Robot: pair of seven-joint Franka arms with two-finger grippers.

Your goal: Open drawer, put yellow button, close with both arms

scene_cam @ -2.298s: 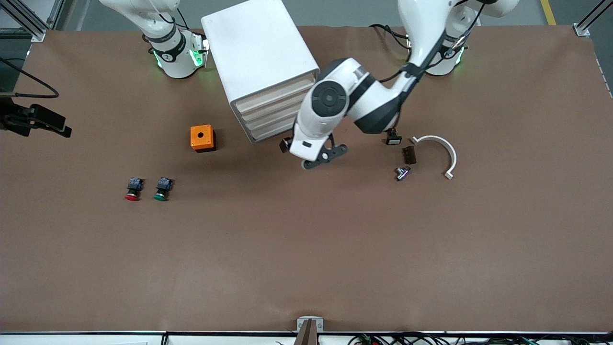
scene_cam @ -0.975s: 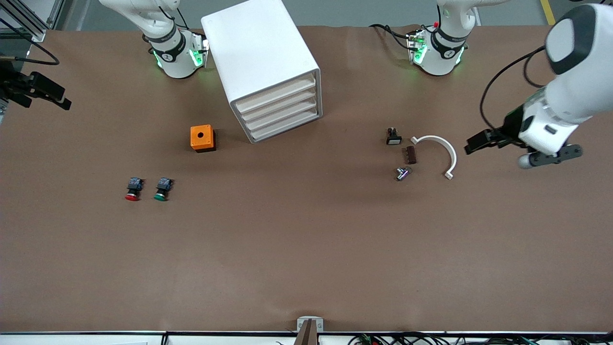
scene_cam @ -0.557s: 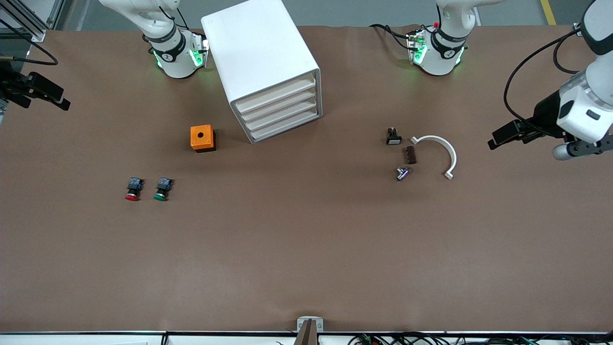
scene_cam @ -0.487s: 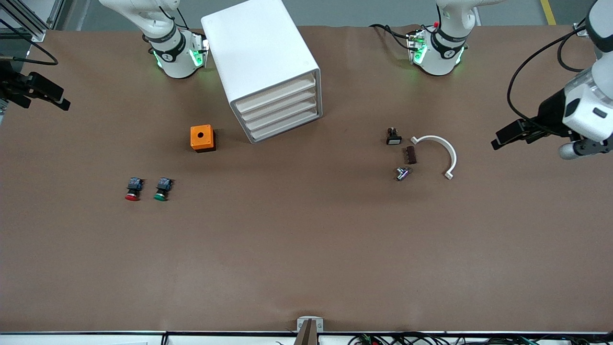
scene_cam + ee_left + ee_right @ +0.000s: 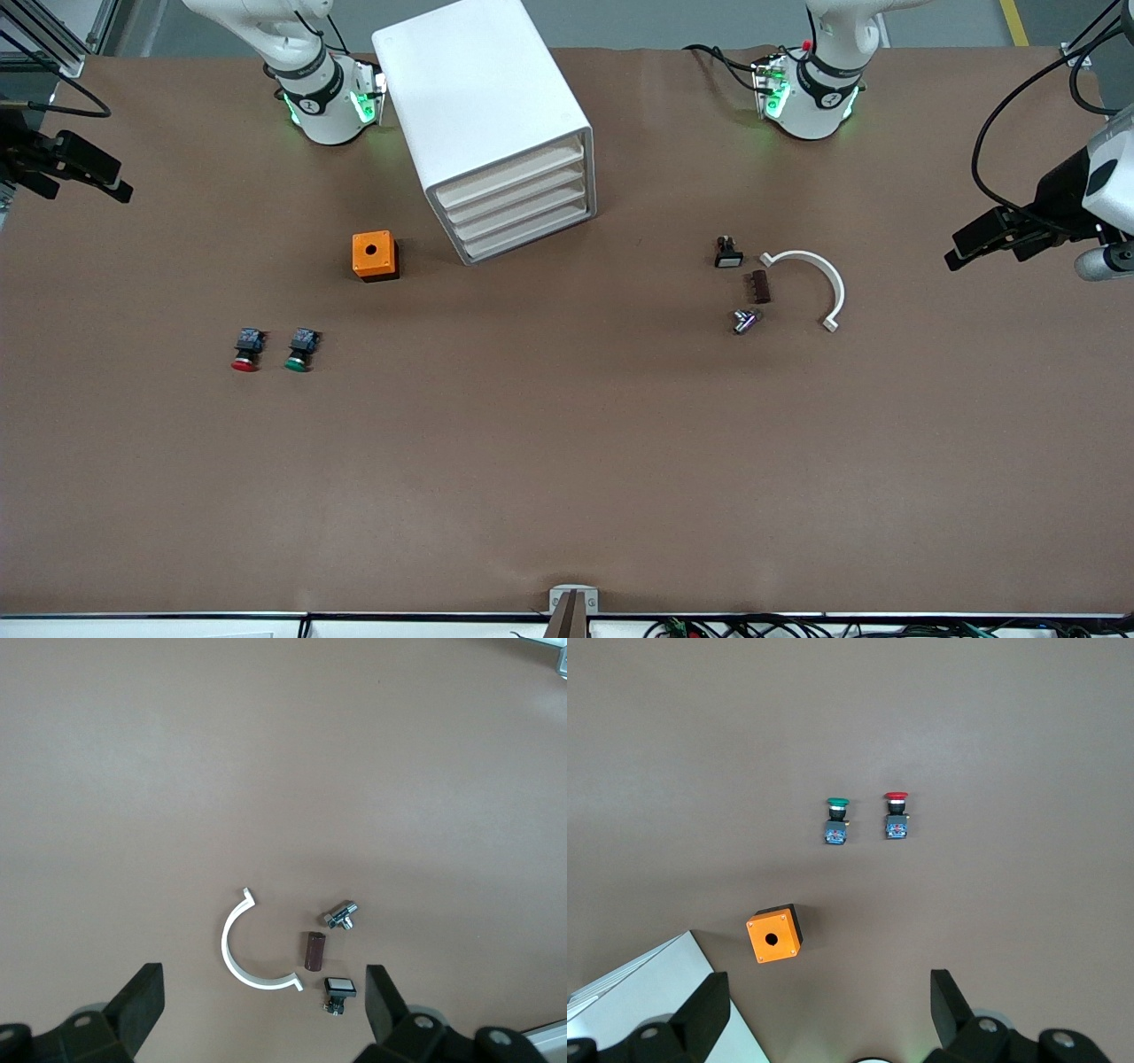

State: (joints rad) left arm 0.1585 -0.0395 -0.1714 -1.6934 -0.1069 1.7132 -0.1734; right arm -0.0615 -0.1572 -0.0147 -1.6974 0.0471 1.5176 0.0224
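**Drawer closed, both grippers up with fingers spread**

The cabinet is the landmark. Its top drawer sits flush, closed; the yellow button cannot be seen. The left gripper hangs over the table's left-arm end, fingers wide apart. The right gripper hangs over the right-arm end, also spread.

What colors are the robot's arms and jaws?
Both arms are glossy white with black joint bands, and green lights glow at their bases. The left gripper and the right gripper are black. Black cables loop along the left arm.
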